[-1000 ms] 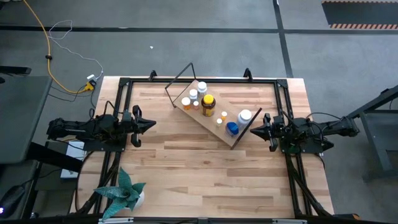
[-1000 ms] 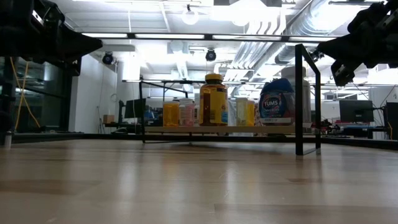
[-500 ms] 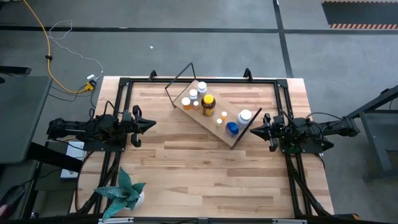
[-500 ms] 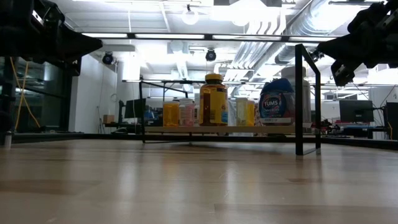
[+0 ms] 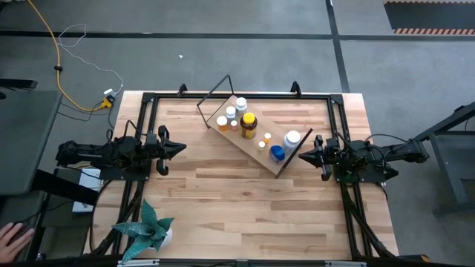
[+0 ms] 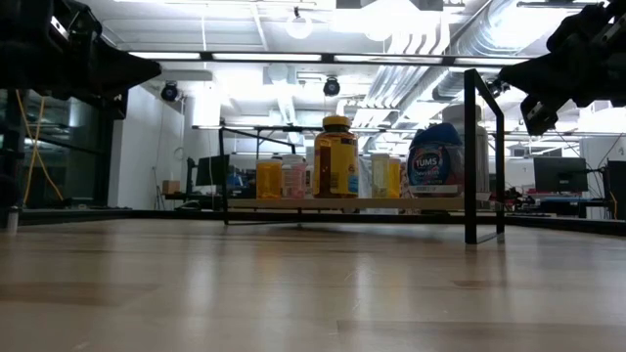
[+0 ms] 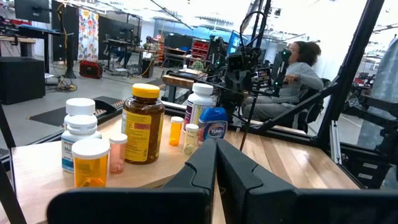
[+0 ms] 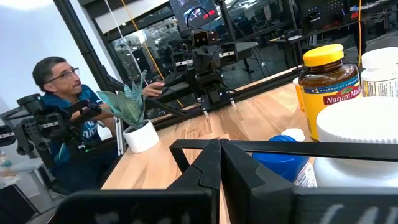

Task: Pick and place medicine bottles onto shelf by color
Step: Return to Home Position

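Observation:
The shelf (image 5: 256, 139), a light wood board with dark wire end frames, lies slantwise on the table's far middle. Several medicine bottles stand on it. They include an amber one with a yellow cap (image 5: 249, 123), an orange one (image 5: 222, 122), white ones (image 5: 292, 138) and a blue one (image 5: 277, 153). My left gripper (image 5: 182, 148) hovers shut at the table's left side, pointing level toward the shelf. My right gripper (image 5: 300, 156) hovers shut just off the shelf's right end frame. In the left wrist view the amber bottle (image 7: 143, 124) stands beyond my shut fingers.
A potted green plant (image 5: 148, 230) stands at the near left corner. Dark frame rails (image 5: 145, 122) run along the table's edges. Bare wood (image 5: 237, 200) lies nearer than the shelf. A person (image 8: 62, 124) sits beyond the left side, and a hand (image 5: 11, 237) shows off the near left corner.
Both arms have kept still. A person's hand has come into the high view beside the table's near left corner.

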